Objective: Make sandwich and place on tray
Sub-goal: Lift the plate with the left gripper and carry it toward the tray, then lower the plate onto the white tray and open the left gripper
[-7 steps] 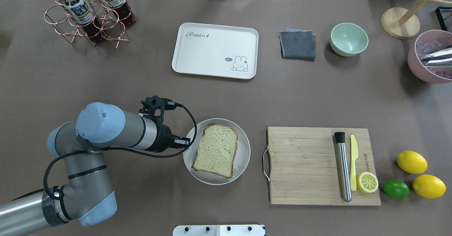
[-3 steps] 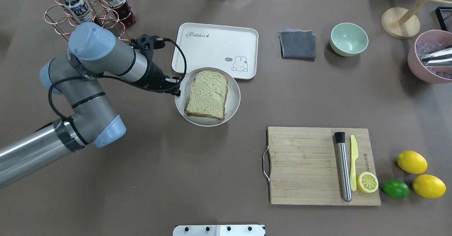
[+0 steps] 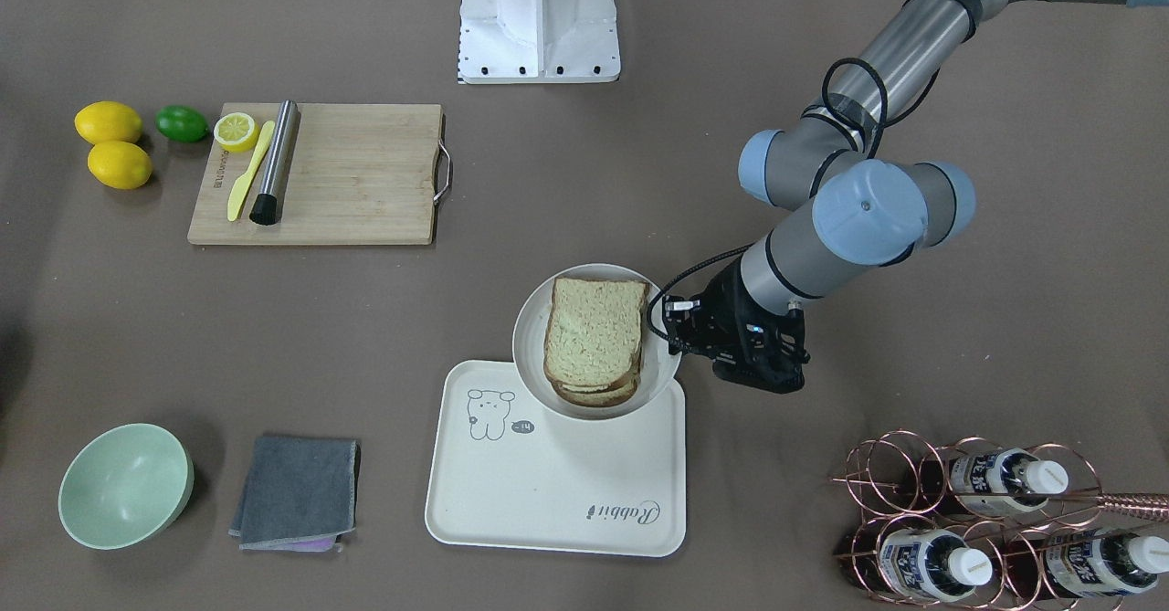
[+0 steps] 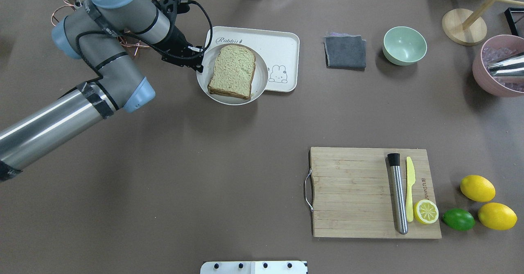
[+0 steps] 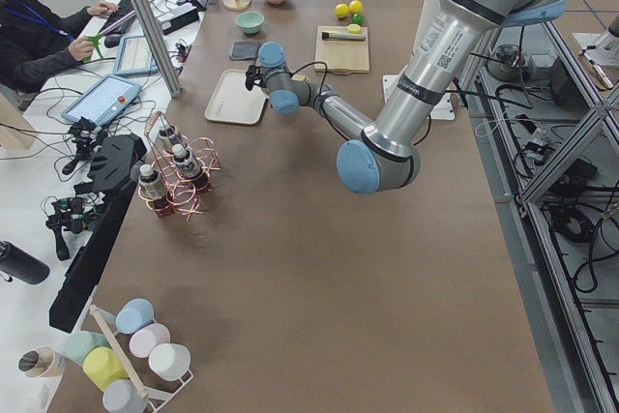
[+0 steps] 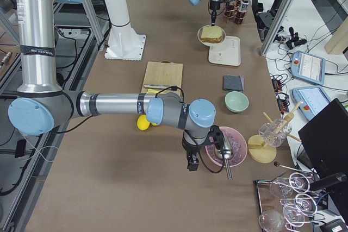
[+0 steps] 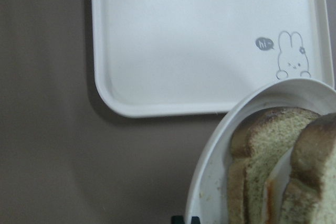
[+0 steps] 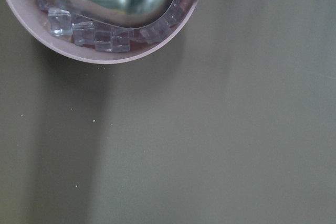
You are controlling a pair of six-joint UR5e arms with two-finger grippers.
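L gripper [image 4: 199, 62] clamped on plate [image 4: 260, 79] rim, sandwich [image 4: 232, 71] just beside, over tray [image 4: 282, 46].

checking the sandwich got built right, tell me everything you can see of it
The sandwich is two square slices of bread, brown-crusted with a pale greenish-tan face, stacked almost flush; the lower slice peeks out at one edge. In the left wrist view a strip of white and orange filling shows between them. It lies flat on a round white plate, which overlaps a corner of the tray. Only the plate touches it; the left tool grips the plate's rim beside it, clear of the bread.
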